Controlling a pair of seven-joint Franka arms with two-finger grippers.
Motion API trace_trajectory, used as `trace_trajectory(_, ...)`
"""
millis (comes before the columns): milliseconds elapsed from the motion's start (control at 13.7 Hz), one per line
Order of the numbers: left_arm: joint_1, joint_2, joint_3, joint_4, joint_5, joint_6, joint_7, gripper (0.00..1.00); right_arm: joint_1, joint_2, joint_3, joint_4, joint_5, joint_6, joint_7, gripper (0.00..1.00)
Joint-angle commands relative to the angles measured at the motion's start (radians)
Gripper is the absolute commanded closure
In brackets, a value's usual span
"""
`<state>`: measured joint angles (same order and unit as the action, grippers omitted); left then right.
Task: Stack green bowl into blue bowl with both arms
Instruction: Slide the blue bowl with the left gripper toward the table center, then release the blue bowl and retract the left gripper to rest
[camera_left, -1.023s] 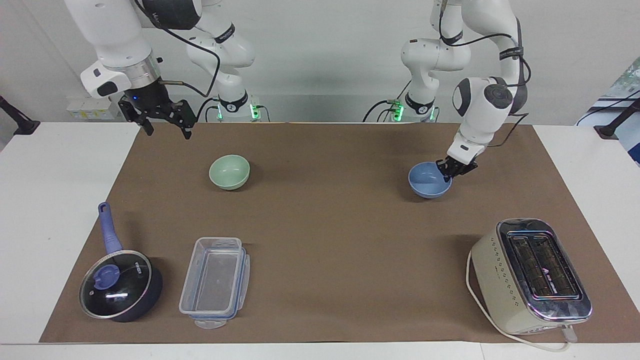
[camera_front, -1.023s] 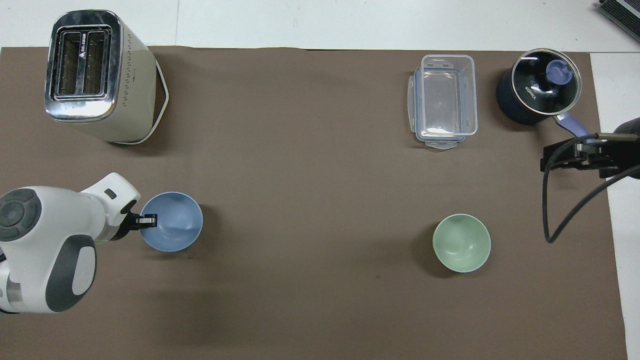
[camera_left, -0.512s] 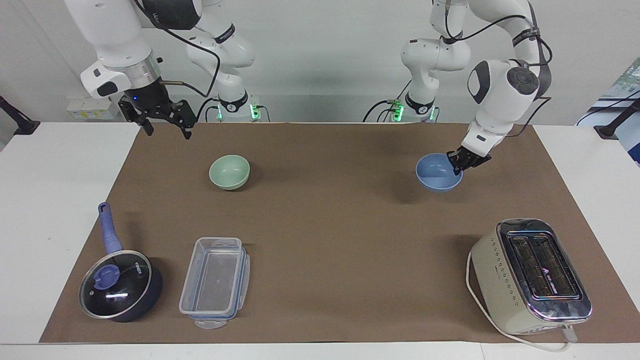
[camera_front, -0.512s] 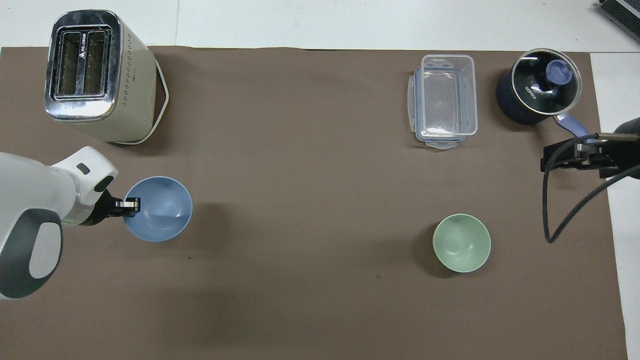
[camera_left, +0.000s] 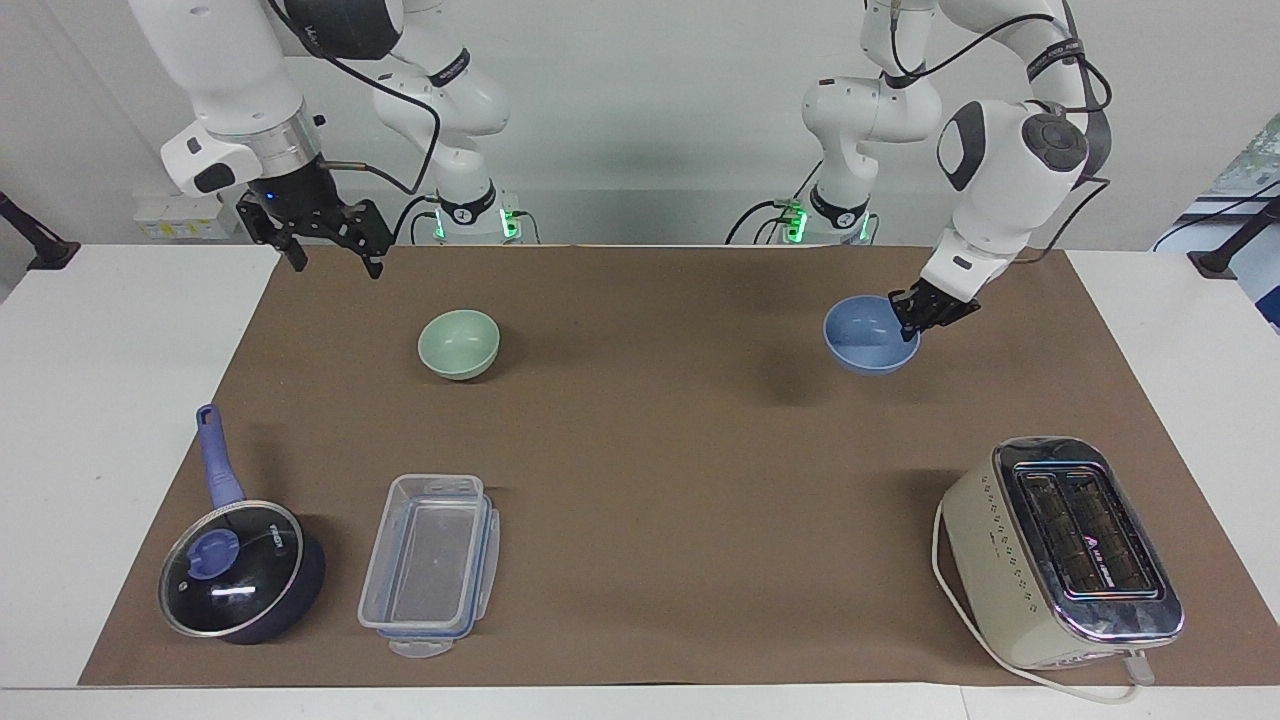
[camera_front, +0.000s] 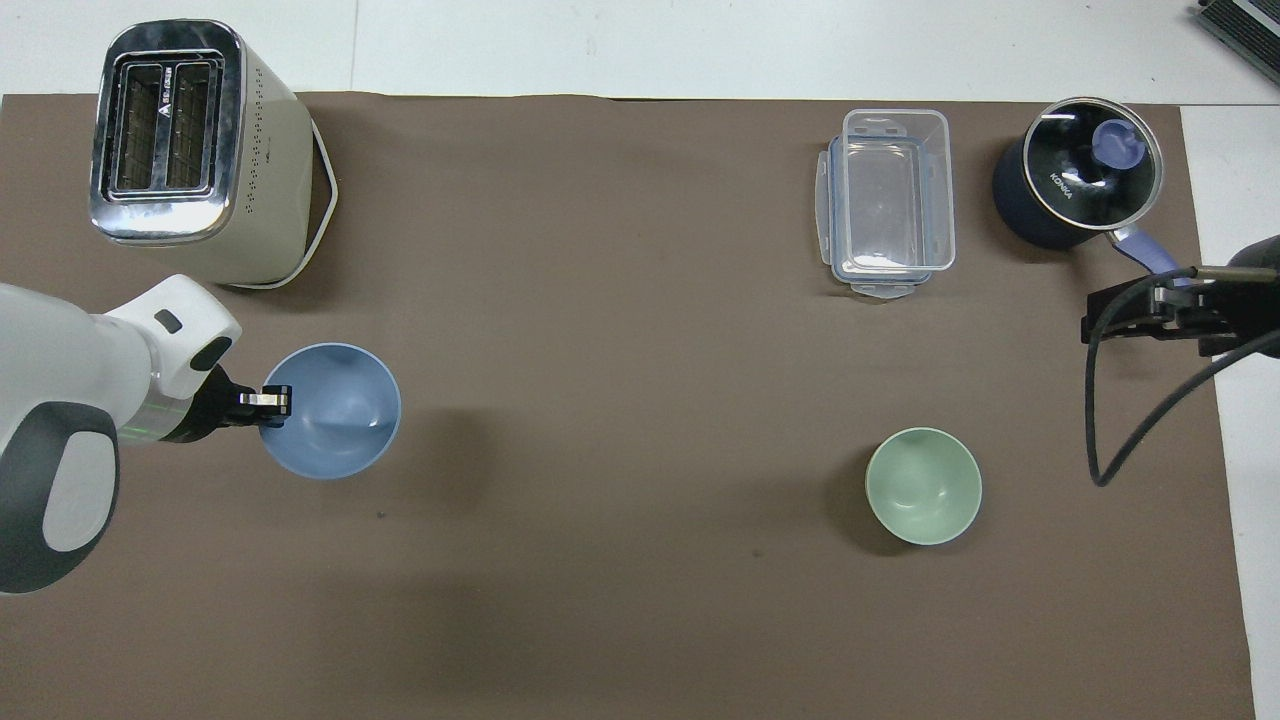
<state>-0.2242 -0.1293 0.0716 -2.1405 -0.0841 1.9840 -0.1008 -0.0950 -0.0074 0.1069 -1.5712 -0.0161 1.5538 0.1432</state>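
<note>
The left gripper (camera_left: 908, 322) is clamped on the rim of the blue bowl (camera_left: 866, 345), its fingertips pinched together over the bowl's wall at the edge toward the left arm's end of the table. The bowl hangs in the air above the brown mat (camera_left: 660, 450), tilted a little, its shadow lying on the mat below it. In the overhead view the left gripper (camera_front: 262, 401) grips that same rim, and the blue bowl (camera_front: 335, 410) sits over the mat nearer to the robots than the toaster (camera_front: 190, 150). The left arm (camera_left: 1000, 170) reaches down to it from its base.

The right gripper (camera_left: 325, 240) hangs in the air with its fingers spread apart and nothing between them, over the mat's edge at the right arm's end of the table. The right arm (camera_left: 230, 90) waits there.

The green bowl (camera_left: 459, 344) stands upright on the mat, well apart from the blue bowl and toward the right arm's end. Farther from the robots than the green bowl lie a clear plastic container (camera_left: 430, 565) and, beside it, a dark blue lidded saucepan (camera_left: 240, 570) with a periwinkle handle. The cream toaster (camera_left: 1060, 555) stands toward the left arm's end, its white cord (camera_left: 960, 615) looping round it.
</note>
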Motion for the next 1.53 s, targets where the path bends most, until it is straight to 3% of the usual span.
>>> trace_trajectory(0, -0.065, 0.007, 0.008, 0.017, -0.029, -0.002, -0.017, 1.00, -0.009, -0.020, 0.004, -0.027, -0.001, 0.020, -0.002, 0.00)
trace_trajectory(438, -0.188, 0.042, 0.007, 0.002, -0.120, 0.007, -0.080, 1.00, -0.011, -0.022, 0.002, -0.029, -0.001, 0.022, -0.002, 0.00)
trace_trajectory(877, -0.361, 0.141, 0.007, -0.036, -0.126, 0.188, -0.216, 1.00, -0.011, -0.022, 0.002, -0.030, -0.001, 0.023, -0.002, 0.00)
trace_trajectory(1096, -0.424, 0.158, 0.008, -0.062, -0.126, 0.220, -0.284, 1.00, -0.018, -0.023, 0.002, -0.033, -0.001, 0.025, -0.002, 0.00)
trace_trajectory(1462, -0.451, 0.184, 0.007, -0.142, -0.126, 0.331, -0.306, 0.98, -0.018, -0.023, 0.000, -0.033, -0.001, 0.023, -0.002, 0.00)
